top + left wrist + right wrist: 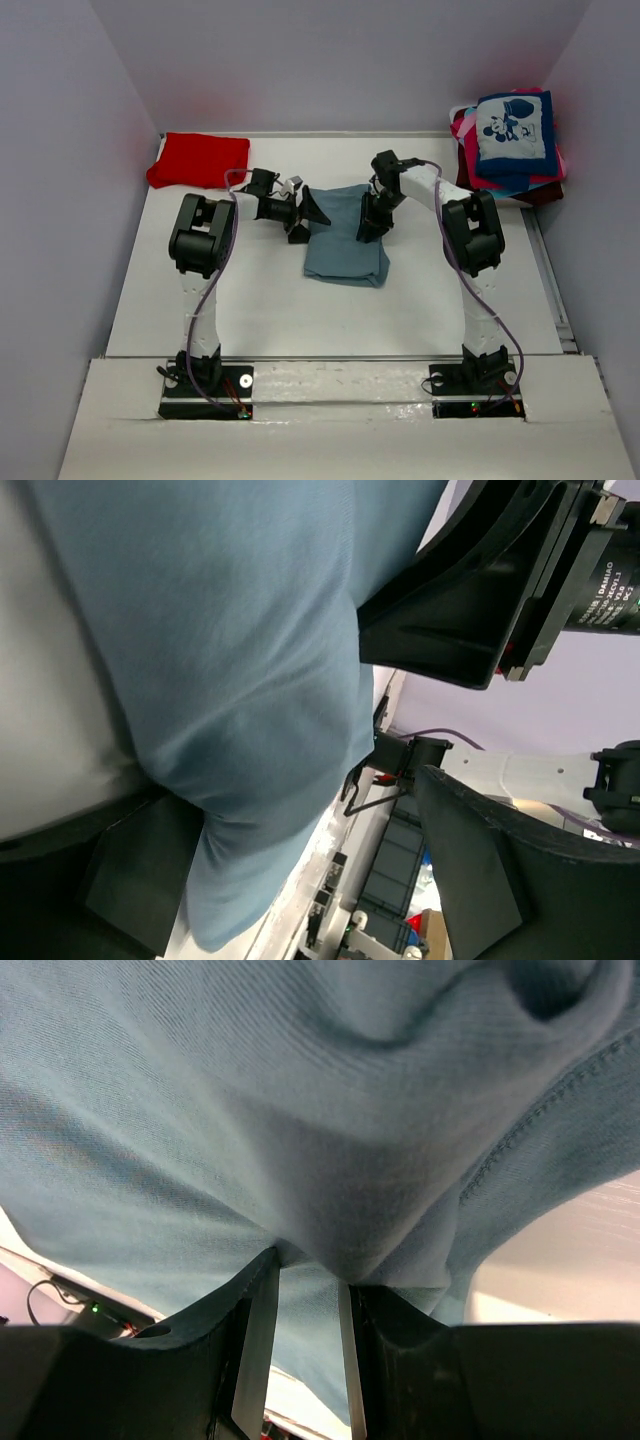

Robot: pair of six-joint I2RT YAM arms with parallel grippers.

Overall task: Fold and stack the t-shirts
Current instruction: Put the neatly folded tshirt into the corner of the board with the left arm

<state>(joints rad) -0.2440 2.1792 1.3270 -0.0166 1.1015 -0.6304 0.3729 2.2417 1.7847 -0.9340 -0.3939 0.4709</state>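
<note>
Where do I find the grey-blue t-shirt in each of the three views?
Top external: grey-blue t-shirt in the middle of the picture.
Left wrist: it fills the upper left.
Right wrist: it fills most of the picture.
Shared landmark: the white table beneath it.

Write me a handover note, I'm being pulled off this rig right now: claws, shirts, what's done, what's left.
Claws: left claw is open at the left edge of the plain grey-blue cotton t-shirt, gripping nothing; right claw is shut on a pinch of that shirt.
Things: the grey-blue shirt lies partly folded in the middle of the white table. A folded red cotton t-shirt sits far left. A pile of t-shirts, with a navy mouse-print one on top, sits far right.
Done: the red one looks folded.
Left: finish the grey-blue fold, stack it, then probably the pile.
</note>
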